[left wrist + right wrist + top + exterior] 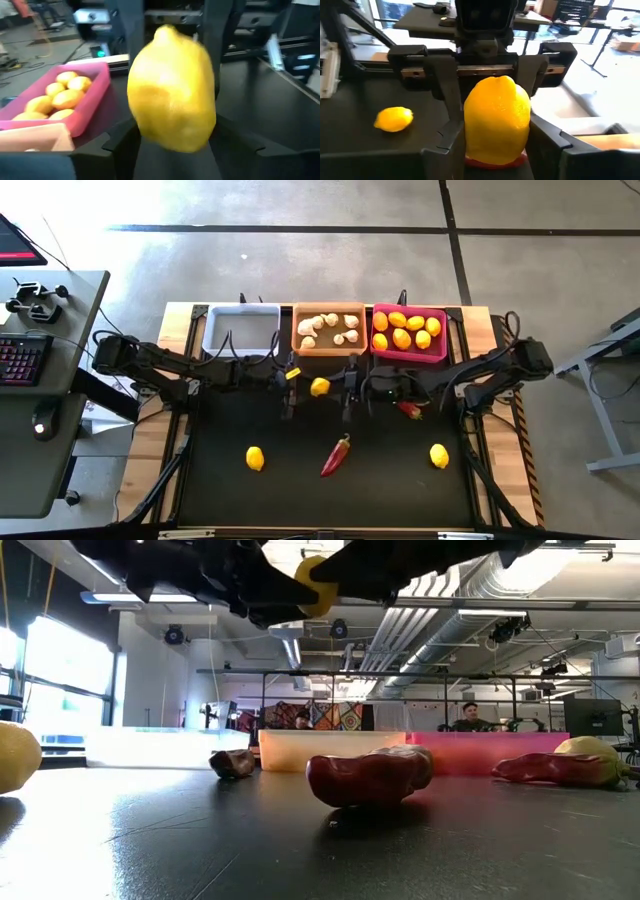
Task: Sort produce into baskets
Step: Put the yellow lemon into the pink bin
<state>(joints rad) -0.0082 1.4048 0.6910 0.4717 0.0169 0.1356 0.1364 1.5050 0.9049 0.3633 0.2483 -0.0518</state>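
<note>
Both arms reach to the middle of the black table (300, 500) and their grippers meet there, tip to tip, with one yellow lemon (320, 387) between them, lifted above the table top. The right gripper (338, 387) comes from the right side and its two fingers (547, 137) are pressed on both sides of this lemon, so it is clamped on it. The left gripper (304, 385) comes from the other side and also stands around the same lemon, but I cannot tell if it grips it or has let go. Along the far edge of the table three baskets stand in a row, close to each other: the white basket (212, 330) on the left, the orange basket (330, 306) in the middle with garlic bulbs (330, 328) inside, and the pink basket (410, 308) on the right with many lemons (405, 332) inside. The lifted lemon is just in front of the orange basket, not above any basket. On the near part of the table lie, well apart, a second lemon (255, 458) on the left, a dark red chili pepper (337, 455) in the middle, and a third lemon (439, 455) on the right. Another chili pepper (410, 410) lies under the right arm, near the pink basket
</note>
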